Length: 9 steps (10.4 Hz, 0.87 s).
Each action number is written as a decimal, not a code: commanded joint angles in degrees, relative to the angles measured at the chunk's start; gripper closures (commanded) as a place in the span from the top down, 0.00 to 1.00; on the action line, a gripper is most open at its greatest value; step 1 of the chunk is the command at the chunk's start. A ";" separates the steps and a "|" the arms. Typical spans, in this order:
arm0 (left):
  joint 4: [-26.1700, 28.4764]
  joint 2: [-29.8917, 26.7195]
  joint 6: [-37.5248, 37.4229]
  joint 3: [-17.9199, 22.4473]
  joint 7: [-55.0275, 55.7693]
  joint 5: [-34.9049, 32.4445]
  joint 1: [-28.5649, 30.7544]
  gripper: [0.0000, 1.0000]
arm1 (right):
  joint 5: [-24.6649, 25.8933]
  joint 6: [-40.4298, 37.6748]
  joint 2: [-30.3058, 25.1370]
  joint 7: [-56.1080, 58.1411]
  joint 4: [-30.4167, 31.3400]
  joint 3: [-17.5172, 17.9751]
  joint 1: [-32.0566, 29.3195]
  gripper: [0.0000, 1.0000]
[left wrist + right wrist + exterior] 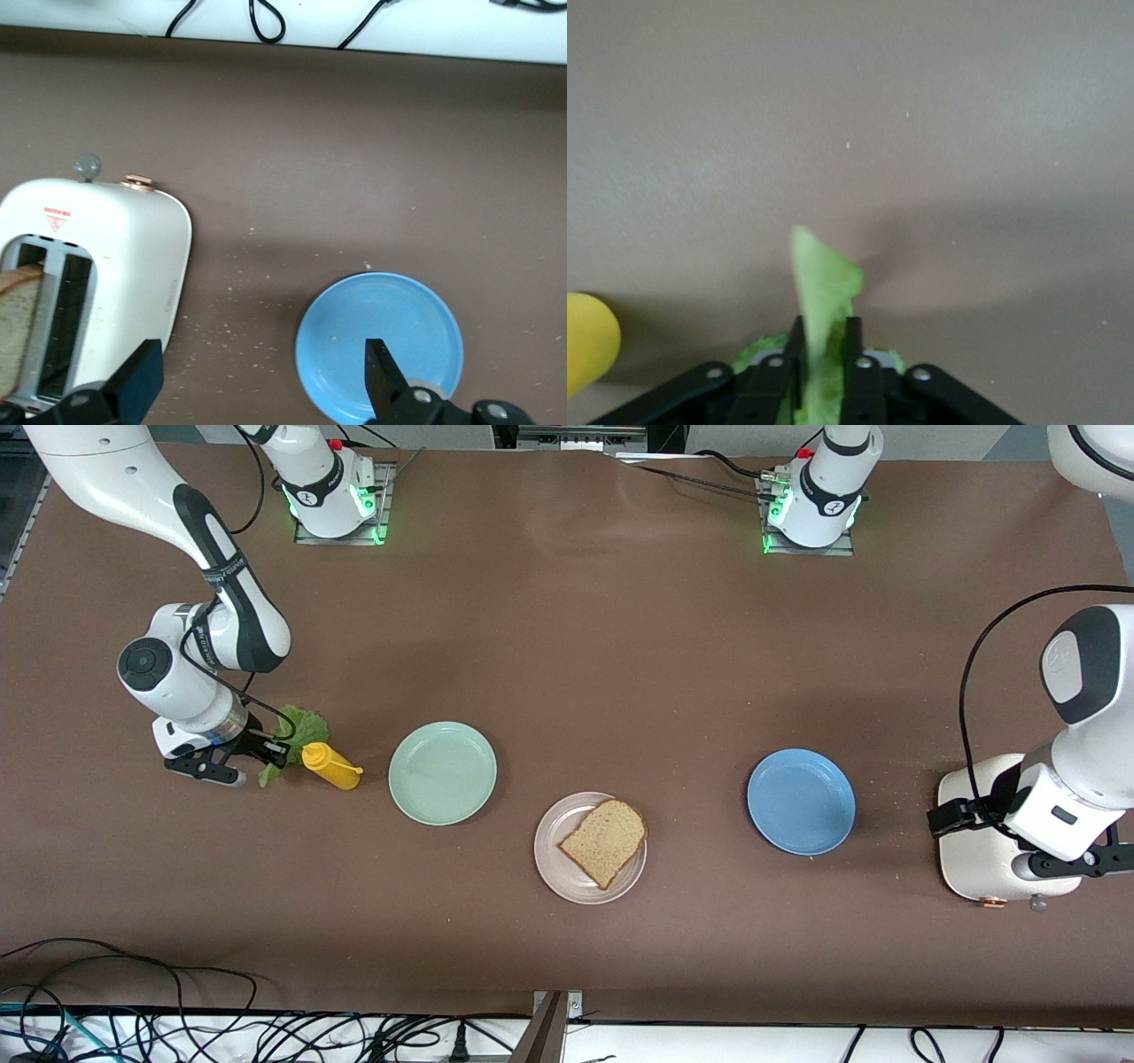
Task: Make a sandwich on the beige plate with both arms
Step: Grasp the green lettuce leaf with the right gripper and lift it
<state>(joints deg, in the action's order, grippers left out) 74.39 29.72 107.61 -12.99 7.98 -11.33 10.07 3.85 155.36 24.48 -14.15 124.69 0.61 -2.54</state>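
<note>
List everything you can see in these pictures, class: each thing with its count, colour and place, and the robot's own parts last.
table: one, brown, under everything
beige plate: one, nearest the front camera, holds a bread slice
bread slice: one, brown, on beige plate
second bread slice: one, brown, in toaster slot
mint green plate: one, bare
blue plate: one, bare
yellow squeeze bottle: one, lying beside lettuce
lettuce leaf: one, green, between right gripper's closing fingers
toaster: one, white, at left arm's end
right gripper: fingers closing on lettuce
left gripper: open, over toaster

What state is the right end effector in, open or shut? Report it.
Partly open, not yet shut: the right end effector has both fingers closing around the lettuce leaf, beside the yellow bottle.
</note>
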 commanded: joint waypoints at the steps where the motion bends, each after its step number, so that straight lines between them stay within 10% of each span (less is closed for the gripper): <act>1: -3.46 -0.10 -3.98 0.77 -7.60 -1.94 0.91 1.00 | 0.10 -5.65 -2.41 1.49 -3.12 0.10 -0.01 0.00; 9: -3.73 -0.54 -3.90 0.51 -16.66 -1.41 7.59 1.00 | -0.42 -53.80 -3.38 2.12 -37.29 3.42 0.42 0.00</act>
<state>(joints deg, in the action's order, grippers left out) 71.33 29.63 105.00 -11.92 -6.41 -11.56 16.81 3.84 108.80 20.06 -11.94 94.19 2.12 -2.46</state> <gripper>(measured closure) 0.000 0.930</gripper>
